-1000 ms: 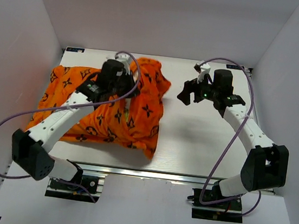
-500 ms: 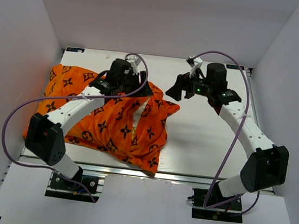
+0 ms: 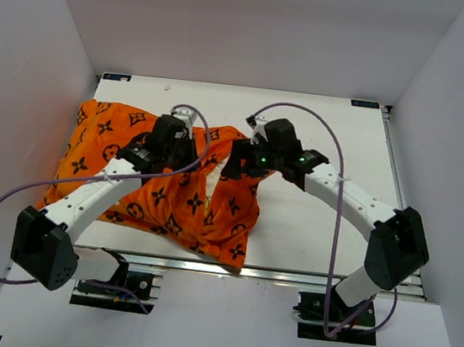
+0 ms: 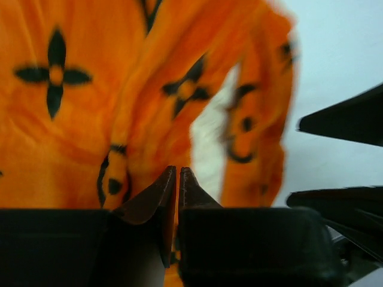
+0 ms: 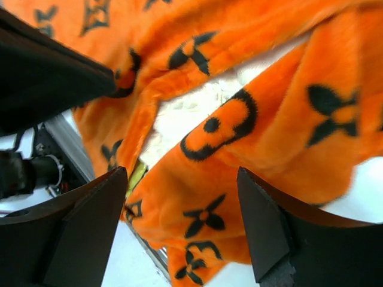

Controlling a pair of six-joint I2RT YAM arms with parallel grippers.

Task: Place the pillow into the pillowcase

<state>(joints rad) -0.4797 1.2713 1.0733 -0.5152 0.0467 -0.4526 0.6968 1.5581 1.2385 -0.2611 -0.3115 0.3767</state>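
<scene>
Top: pillowcase (image 3: 161, 203) on bench (image 3: 322, 125) left half, long axis left-right, mouth pointing right, pillow (image 3: 215, 166) showing as a white slit there. Left gripper (image 3: 185, 153) on the slit's left lip, right gripper (image 3: 237, 164) just right of it

Left wrist: gripper clenched at a fold; cloth nipped or not, cannot tell

Right wrist: gripper released, wide, slit straight ahead

The left tool (image 3: 190, 153) and right tool (image 3: 235, 165) flank a pale pillow (image 3: 212, 168) sliver in the orange pillowcase (image 3: 109, 137).

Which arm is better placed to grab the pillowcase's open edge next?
Probably right: its pincer stands open over the pillowcase slit showing the pillow. The left pincer is shut.
</scene>
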